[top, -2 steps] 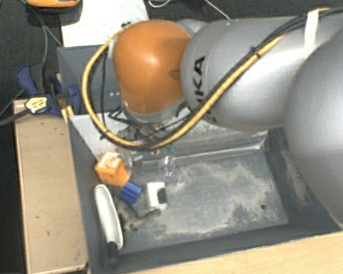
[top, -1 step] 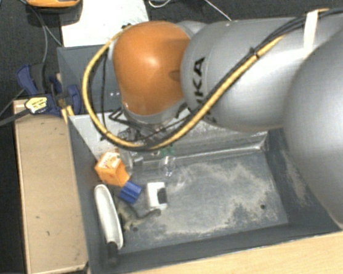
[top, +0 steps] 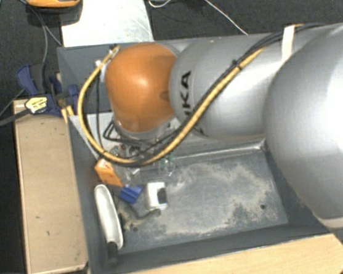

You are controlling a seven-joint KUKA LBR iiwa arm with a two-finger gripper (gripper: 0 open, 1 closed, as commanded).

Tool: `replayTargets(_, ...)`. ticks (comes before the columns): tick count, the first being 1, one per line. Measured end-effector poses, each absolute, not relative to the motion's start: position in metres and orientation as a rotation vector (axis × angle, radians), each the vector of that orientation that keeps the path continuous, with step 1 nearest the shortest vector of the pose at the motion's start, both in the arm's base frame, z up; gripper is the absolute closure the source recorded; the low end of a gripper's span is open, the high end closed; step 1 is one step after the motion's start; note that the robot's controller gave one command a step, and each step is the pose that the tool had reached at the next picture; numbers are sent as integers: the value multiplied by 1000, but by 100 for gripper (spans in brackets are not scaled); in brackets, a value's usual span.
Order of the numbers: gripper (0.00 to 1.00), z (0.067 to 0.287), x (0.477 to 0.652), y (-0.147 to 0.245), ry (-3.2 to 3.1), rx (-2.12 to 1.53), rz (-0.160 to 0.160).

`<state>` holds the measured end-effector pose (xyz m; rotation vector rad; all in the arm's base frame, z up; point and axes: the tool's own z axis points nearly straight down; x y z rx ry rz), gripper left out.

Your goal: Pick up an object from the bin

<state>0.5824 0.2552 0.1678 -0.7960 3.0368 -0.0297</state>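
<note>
My gripper [top: 137, 150] hangs under the arm's wrist over the left part of the bin, near its back wall. Just left of it and a little below lies a small orange block [top: 104, 172]. In front of the gripper sit a small blue piece [top: 131, 194] and a small white boxy piece with a dark face [top: 157, 194], side by side. A thin dark bent piece [top: 141, 214] lies just in front of those two.
A long white oval thing with a dark end [top: 107, 216] lies along the bin's left wall. The arm with its orange cover and yellow cable spans the bin's back and right. The bin floor to the right is bare, dusty metal.
</note>
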Motion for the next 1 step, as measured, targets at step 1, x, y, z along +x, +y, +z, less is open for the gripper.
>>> replayTargets(1,100,163,586,252,3017,-879,-29)
